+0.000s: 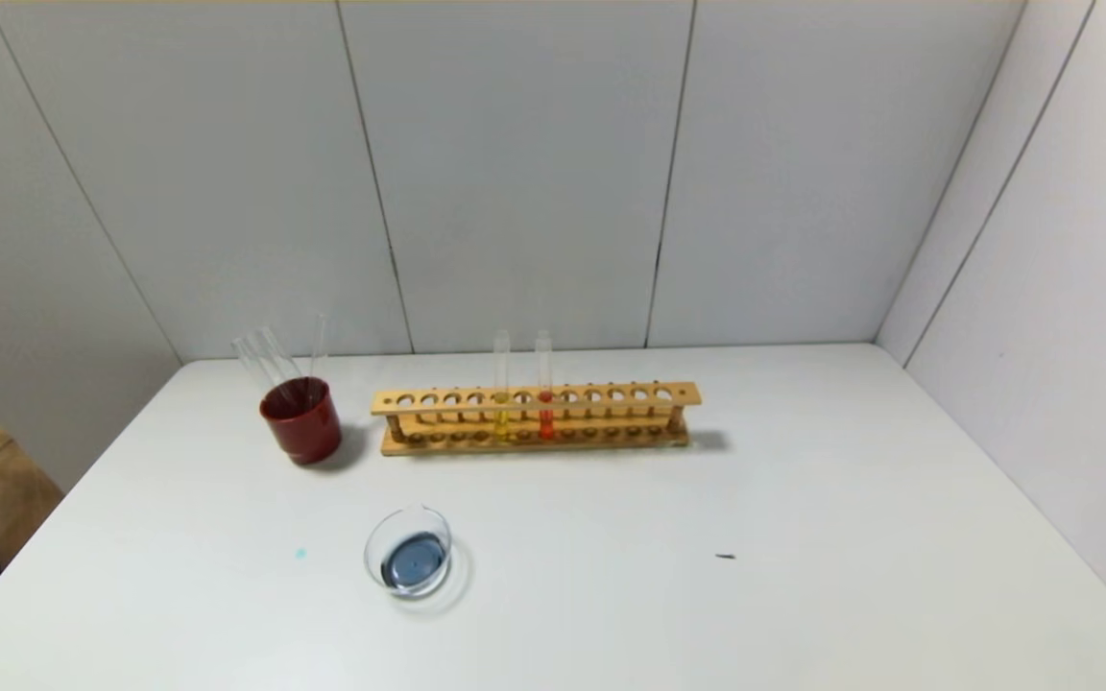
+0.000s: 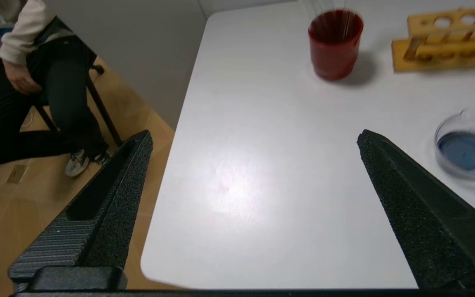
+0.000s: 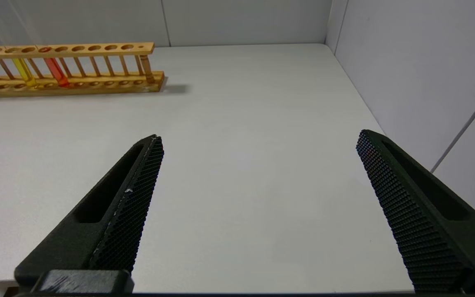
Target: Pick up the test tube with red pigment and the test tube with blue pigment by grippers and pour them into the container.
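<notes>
On the white table [image 1: 803, 499], the container [image 1: 408, 551] lies in front of the wooden rack, both grippers' fingers wide and empty.

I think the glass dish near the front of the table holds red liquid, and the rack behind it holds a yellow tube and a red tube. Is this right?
Not quite. The liquid in the glass dish is blue, not red; the head view and the left wrist view both show it. The rest is right: the wooden rack behind it holds a yellow tube and a red tube.
</notes>
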Robot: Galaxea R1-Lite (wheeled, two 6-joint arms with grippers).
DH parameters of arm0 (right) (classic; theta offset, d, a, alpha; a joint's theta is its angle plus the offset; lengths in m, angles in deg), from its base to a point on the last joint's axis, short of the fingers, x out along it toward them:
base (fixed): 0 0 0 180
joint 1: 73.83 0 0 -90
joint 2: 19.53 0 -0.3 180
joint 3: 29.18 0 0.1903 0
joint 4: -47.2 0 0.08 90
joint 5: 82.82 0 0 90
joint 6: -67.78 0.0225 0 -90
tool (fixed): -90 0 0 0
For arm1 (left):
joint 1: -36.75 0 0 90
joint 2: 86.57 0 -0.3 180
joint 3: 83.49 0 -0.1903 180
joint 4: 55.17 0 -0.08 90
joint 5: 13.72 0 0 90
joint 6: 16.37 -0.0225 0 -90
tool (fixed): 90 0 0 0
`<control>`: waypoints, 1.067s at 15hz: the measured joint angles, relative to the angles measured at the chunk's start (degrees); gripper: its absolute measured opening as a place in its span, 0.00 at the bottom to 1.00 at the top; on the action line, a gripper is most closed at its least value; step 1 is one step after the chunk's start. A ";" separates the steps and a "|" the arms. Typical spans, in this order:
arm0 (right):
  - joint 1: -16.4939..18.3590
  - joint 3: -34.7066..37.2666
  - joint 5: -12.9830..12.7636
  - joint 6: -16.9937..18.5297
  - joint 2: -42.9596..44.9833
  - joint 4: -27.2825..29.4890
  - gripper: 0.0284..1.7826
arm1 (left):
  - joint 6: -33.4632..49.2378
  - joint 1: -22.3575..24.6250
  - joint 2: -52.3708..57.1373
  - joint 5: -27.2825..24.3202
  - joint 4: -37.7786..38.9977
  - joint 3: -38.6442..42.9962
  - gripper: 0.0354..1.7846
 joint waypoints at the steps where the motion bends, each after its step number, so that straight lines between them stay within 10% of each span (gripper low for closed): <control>1: 0.00 0.00 0.02 0.00 0.00 0.00 0.96 | 0.68 0.06 2.71 0.52 -1.29 2.34 0.98; 9: 0.00 0.00 0.02 0.02 0.00 -0.02 0.96 | 3.61 2.24 18.12 0.90 -1.21 16.04 0.98; 16: 0.00 0.00 0.05 0.02 0.00 -0.02 0.96 | 2.28 2.41 36.24 -12.57 -0.27 28.27 0.98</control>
